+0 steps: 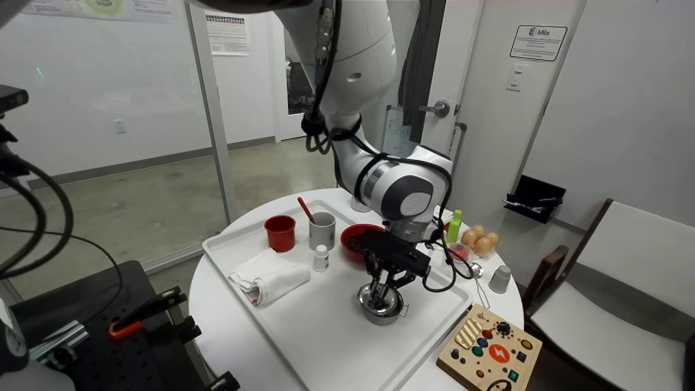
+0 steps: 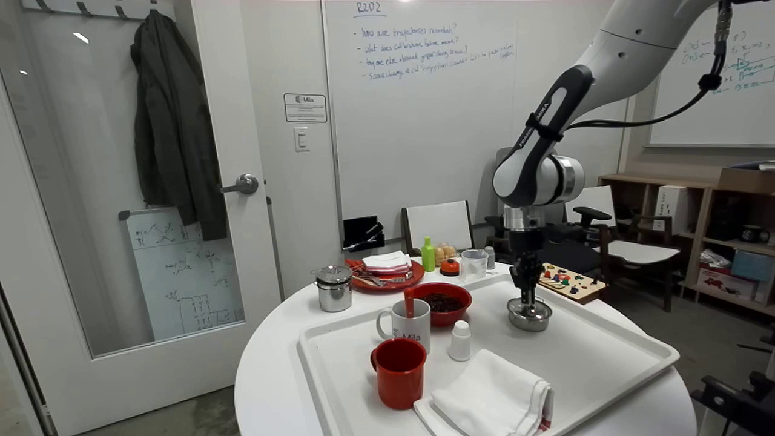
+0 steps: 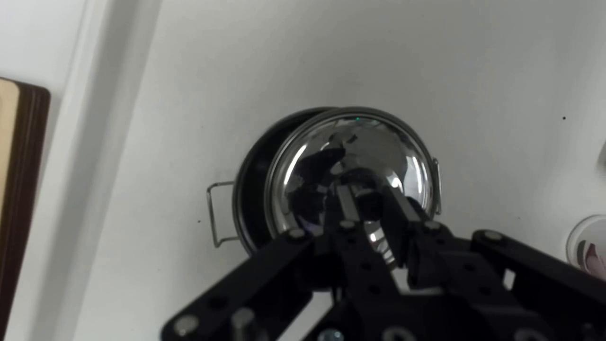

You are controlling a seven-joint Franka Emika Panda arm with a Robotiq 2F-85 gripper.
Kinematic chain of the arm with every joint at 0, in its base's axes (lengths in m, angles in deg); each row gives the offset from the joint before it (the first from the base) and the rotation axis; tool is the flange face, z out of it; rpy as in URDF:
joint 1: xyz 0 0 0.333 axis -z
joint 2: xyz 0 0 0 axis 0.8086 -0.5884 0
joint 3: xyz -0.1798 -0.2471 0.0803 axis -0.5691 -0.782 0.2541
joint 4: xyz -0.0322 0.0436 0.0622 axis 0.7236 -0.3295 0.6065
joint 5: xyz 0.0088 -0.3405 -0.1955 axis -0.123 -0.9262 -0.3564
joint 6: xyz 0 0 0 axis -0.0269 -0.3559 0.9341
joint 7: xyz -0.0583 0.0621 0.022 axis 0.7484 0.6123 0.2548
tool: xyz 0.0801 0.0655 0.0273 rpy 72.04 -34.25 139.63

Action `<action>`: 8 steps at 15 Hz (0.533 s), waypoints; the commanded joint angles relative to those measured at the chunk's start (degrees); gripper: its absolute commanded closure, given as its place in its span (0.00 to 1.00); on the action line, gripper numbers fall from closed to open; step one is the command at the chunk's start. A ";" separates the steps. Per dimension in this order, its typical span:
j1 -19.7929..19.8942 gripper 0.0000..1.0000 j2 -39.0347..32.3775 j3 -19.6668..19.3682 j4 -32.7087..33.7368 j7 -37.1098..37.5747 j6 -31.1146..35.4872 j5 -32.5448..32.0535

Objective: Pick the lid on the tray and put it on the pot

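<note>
Gripping the lid (image 3: 350, 156) near its middle, with jaws clamped on it and almost together. Holding it off-centre over the pot (image 1: 383, 319); cannot tell whether touching the rim. Baring a dark crescent toward the wooden button board (image 1: 472, 355) at the edge of the surface (image 1: 233, 336). Showing the pot upright on the tray (image 1: 326, 336) in both exterior views.

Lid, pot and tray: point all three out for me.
Lid (image 3: 352, 154): in the wrist view, on its polished top.
Pot (image 2: 528, 321): in an exterior view, on its outer wall.
Tray (image 1: 336, 326): in an exterior view, on its bare floor.
</note>
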 commanded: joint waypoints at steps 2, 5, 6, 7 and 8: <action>1.68 0.88 -0.02 0.98 -0.27 -1.89 1.45 2.79; 2.06 0.88 0.14 0.98 -0.36 -1.92 1.73 3.22; 2.11 0.88 0.17 0.98 -0.32 -1.90 1.80 3.29; 2.12 0.88 0.22 0.93 -0.32 -1.83 1.89 3.29; 2.12 0.88 0.20 0.91 -0.22 -1.82 1.91 3.27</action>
